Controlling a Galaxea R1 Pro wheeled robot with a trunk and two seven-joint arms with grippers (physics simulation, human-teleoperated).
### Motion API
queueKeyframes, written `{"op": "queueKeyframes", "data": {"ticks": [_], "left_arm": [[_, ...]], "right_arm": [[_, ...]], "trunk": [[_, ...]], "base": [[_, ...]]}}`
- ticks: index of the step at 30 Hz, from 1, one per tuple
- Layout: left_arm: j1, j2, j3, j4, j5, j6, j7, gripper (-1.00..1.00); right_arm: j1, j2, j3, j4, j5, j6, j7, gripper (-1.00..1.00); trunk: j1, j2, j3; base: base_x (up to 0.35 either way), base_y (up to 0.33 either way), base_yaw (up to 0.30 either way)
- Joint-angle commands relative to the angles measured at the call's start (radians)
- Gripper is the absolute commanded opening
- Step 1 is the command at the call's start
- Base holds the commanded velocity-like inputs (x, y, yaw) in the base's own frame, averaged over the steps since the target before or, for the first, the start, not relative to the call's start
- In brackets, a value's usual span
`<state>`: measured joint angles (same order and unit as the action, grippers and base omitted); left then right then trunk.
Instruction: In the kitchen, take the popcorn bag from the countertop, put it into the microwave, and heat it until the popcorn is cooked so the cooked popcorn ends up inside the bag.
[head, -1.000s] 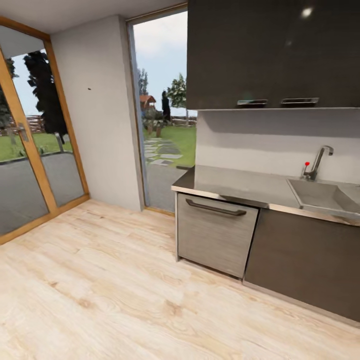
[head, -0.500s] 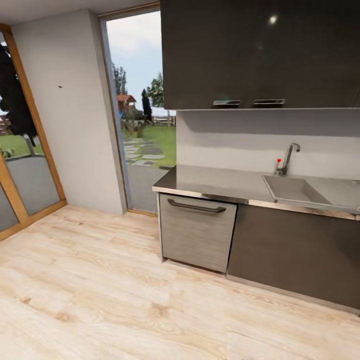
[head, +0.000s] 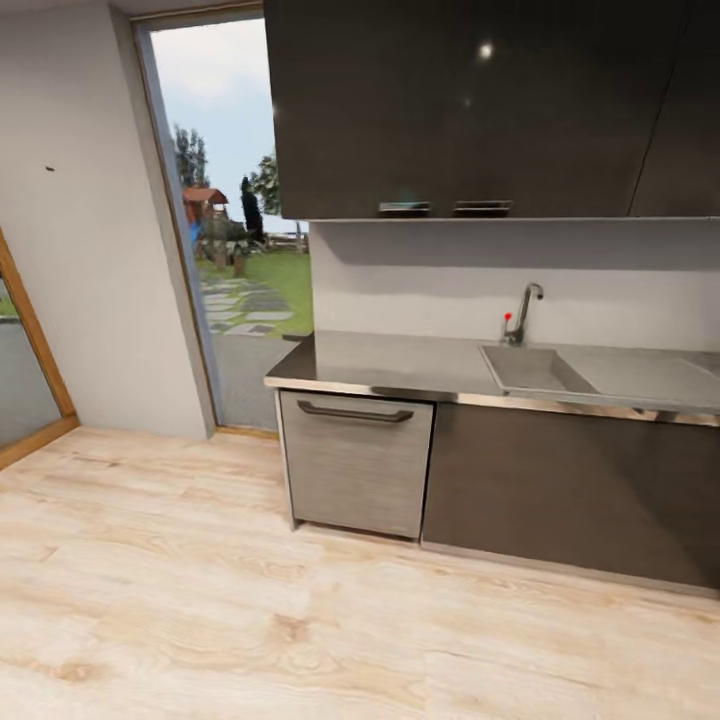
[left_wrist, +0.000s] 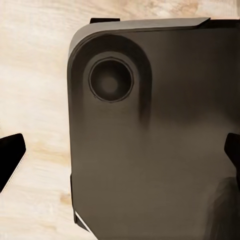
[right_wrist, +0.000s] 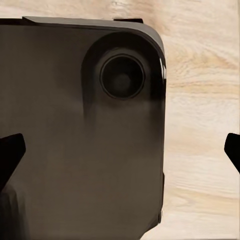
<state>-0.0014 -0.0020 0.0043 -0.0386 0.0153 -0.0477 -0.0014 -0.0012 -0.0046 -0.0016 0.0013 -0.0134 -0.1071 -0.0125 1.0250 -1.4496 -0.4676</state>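
Pale wood floor (head: 200, 620): planks running up to the cabinets, below and in front of the sink.
Glass door (head: 225, 250): well left of the sink, a garden beyond it.
Drawer front (head: 355, 460): grey, with a dark bar handle, below and left of the sink.
Worktop (head: 400, 362): grey steel, stretching to both sides of the sink (head: 525, 368); the stretch in view carries only the tap (head: 522, 312) behind the sink.
Upper cabinets (head: 470, 100): dark and glossy, directly above the sink.
Popcorn bag and microwave: not on this stretch; judging by the worktop carrying on past the sink to the right, they probably lie that way, so neither arm can be called nearer and the bag's axis cannot be judged.
Left claw (left_wrist: 122, 160): dark fingertips at either edge of its wrist view, spread wide, empty, over a dark rounded robot panel (left_wrist: 150, 135).
Right claw (right_wrist: 122, 155): likewise spread wide, empty, touching nothing as far as this close view shows.
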Motion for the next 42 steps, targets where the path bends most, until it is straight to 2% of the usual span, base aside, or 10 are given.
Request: {"op": "queueKeyframes", "data": {"ticks": [1,9,42], "left_arm": [[0.0,0.0,0.0,0.0,0.002,-0.003,0.0,1.0],[0.0,0.0,0.0,0.0,0.002,-0.003,0.0,1.0],[0.0,0.0,0.0,0.0,0.002,-0.003,0.0,1.0]], "right_arm": [[0.0,0.0,0.0,0.0,-0.001,-0.003,-0.001,1.0],[0.0,0.001,0.003,0.0,0.013,-0.004,-0.001,1.0],[0.0,0.002,0.006,0.0,0.015,-0.011,0.001,1.0]], "trunk": [[0.0,0.0,0.0],[0.0,0.0,0.003],[0.0,0.0,0.016]], "base": [[0.0,0.0,-0.294],[0.0,0.0,-0.295],[0.0,0.0,-0.295]]}}
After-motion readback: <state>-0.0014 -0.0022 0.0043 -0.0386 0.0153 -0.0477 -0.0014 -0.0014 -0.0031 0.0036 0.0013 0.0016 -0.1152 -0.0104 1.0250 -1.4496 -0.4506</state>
